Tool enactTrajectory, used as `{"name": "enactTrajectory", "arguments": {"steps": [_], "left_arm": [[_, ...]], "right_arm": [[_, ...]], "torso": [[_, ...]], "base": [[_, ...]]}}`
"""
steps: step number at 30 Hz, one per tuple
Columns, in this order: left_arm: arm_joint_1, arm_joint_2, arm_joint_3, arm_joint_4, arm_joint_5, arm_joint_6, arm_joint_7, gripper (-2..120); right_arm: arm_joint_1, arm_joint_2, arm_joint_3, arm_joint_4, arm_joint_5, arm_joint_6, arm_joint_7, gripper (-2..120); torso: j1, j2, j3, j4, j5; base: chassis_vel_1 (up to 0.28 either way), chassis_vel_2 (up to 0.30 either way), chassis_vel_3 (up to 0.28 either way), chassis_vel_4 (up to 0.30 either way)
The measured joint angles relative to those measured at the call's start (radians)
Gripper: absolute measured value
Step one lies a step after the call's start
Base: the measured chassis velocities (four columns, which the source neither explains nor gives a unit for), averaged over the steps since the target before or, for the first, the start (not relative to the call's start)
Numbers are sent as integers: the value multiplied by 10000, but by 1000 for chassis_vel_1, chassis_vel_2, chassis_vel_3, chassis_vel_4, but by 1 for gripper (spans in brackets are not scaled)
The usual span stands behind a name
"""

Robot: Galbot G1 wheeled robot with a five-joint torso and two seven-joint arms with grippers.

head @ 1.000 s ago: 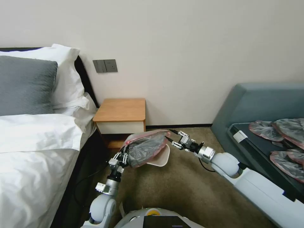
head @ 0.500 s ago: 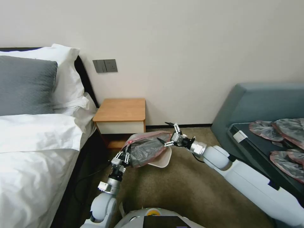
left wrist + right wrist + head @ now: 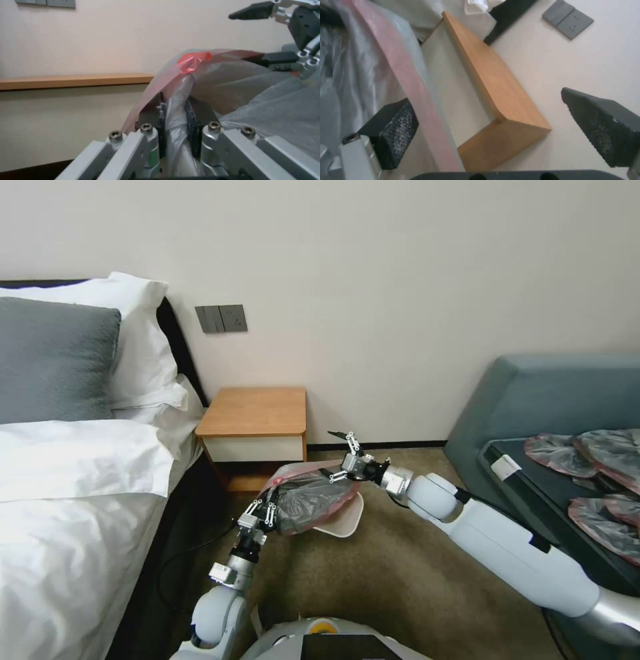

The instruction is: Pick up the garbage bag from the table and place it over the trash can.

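Left gripper (image 3: pixel 260 511) is pinching a fold of the garbage bag (image 3: pixel 310 495) at its near-left edge; in the left wrist view the plastic is squeezed tight between both pads. Right gripper (image 3: pixel 342 457) is sitting spread wide at the bag's far-right side, with one finger against the pinkish rim and the other up in the air. The bag is held up open above the trash can (image 3: pixel 349 518) on the carpet, just in front of the wooden surface (image 3: pixel 255 411).

grey garbage bag (image 3: pixel 309 499) with pinkish-red rim, orange-brown table (image 3: pixel 255 411)
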Motion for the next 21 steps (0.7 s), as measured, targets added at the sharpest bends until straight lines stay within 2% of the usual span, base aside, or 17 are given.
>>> {"name": "enactTrajectory", "arguments": {"steps": [10,18,21], "left_arm": [[-8,20,16,58,519,-59,222,11],[-5,46,-115,111,1861,-597,739,11],[6,48,-167,99,2492,-1078,1117,11]], "right_arm": [[624,226,-532,-162,335,-219,124,100],[1215,411,-990,-740,691,-308,245,100],[1386,499,-1160,-1030,720,-296,250,100]], "torso": [[0,0,0,-1,0],[-1,0,0,0,1],[0,0,0,0,1]], "base": [[0,0,0,0],[0,0,0,0],[0,0,0,0]]}}
